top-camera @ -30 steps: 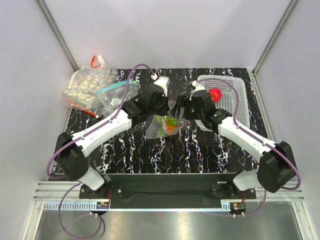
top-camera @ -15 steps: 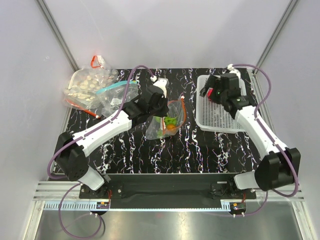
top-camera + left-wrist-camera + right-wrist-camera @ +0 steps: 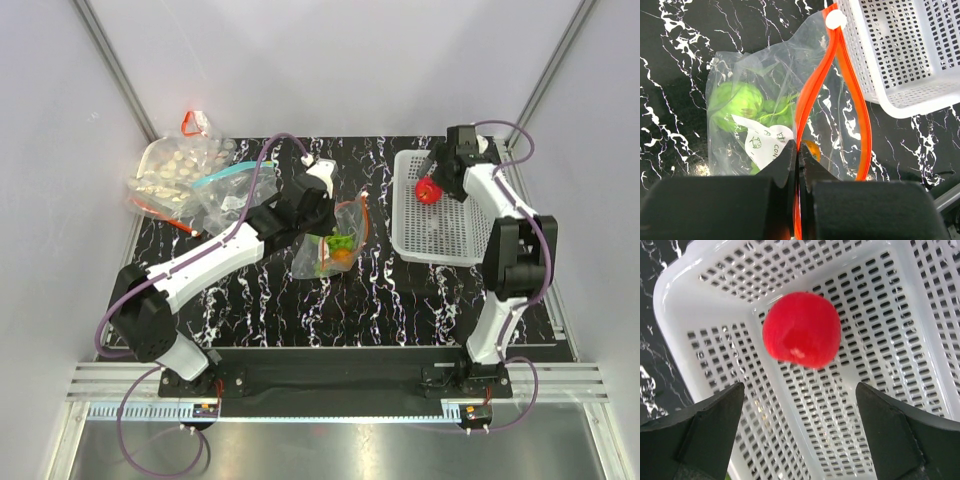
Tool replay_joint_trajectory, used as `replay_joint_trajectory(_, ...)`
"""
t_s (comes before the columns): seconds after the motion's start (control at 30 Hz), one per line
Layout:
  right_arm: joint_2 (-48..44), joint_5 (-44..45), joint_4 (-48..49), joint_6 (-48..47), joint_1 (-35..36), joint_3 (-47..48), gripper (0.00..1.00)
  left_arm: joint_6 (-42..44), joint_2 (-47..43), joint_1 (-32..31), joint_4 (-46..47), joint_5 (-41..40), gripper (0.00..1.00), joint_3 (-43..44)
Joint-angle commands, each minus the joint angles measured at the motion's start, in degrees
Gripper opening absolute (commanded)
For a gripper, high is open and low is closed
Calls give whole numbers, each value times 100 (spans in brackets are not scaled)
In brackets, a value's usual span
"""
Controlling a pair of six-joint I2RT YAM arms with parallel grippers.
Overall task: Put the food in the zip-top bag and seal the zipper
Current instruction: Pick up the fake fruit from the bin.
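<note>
The clear zip-top bag (image 3: 335, 240) lies mid-table with its red-orange zipper (image 3: 810, 90) gaping open. Inside are a green roundish piece (image 3: 737, 102), green grapes (image 3: 775, 107) and a brown-orange ball (image 3: 811, 148). My left gripper (image 3: 799, 150) is shut on the near side of the zipper strip. The red round fruit (image 3: 801, 330) lies in the white basket (image 3: 900, 340); it also shows in the top view (image 3: 428, 190). My right gripper (image 3: 800, 405) is open just above the basket, its fingers wide apart on either side below the fruit, not touching it.
The white perforated basket (image 3: 440, 240) stands at the back right. At the back left lie a bag of pale beige pieces (image 3: 175, 175) and a clear bag with a teal zipper (image 3: 235, 185). A small red-edged item (image 3: 192, 123) lies beyond the mat.
My right arm has swung from the bag's mouth to the back right, over the basket and the red fruit. My left gripper has kept its hold on the zipper.
</note>
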Motion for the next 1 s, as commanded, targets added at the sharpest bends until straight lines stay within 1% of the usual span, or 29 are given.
replay_joint_trajectory(0.0, 358, 170, -239, 121, -87, 684, 100, 124, -269, 15, 299, -95, 0, -56)
replay_joint_trajectory(0.1, 780, 109, -239, 165, -96, 1053, 100, 142, -269, 15, 343, -104, 0, -83)
replay_joint_trajectory(0.27, 1544, 126, -572, 235, -105, 1756, 100, 151, -233, 15, 370, -60, 0, -100)
replay_joint_trajectory(0.4, 1730, 196, -381, 349, -122, 1679, 100, 168, -233, 15, 370, -60, 0, -127)
replay_joint_trajectory(0.47, 1756, 223, -274, 358, -149, 1555, 97, 177, -233, 15, 378, -60, 0, -144)
replay_joint_trajectory(0.5, 1765, 223, -231, 375, -157, 1546, 95, 186, -251, 24, 379, -60, 0, -144)
replay_joint_trajectory(0.53, 1757, 206, -204, 358, -184, 1494, 86, 186, -268, 24, 379, -69, 0, -162)
replay_joint_trajectory(0.6, 1661, 144, -99, 367, -193, 1398, 76, 195, -269, 24, 379, -77, 0, -162)
replay_joint_trajectory(0.67, 1353, 65, 112, 367, -193, 1047, 67, 212, -269, 15, 379, -104, 0, -162)
replay_joint_trajectory(0.73, 994, 73, 253, 341, -184, 748, 62, 212, -277, 24, 370, -104, 0, -144)
replay_joint_trajectory(0.8, 738, 47, 367, 323, -184, 519, 60, 221, -277, 24, 361, -112, 0, -135)
replay_joint_trajectory(0.83, 441, 4, 402, 279, -193, 283, 58, 212, -286, 15, 361, -113, 0, -127)
replay_joint_trajectory(0.9, 115, -251, 595, 96, -184, -8, 53, 221, -277, 24, 317, -139, 0, -92)
replay_joint_trajectory(0.97, -395, -540, 719, -11, -175, -447, 52, 230, -277, 6, 291, -148, 0, -48)
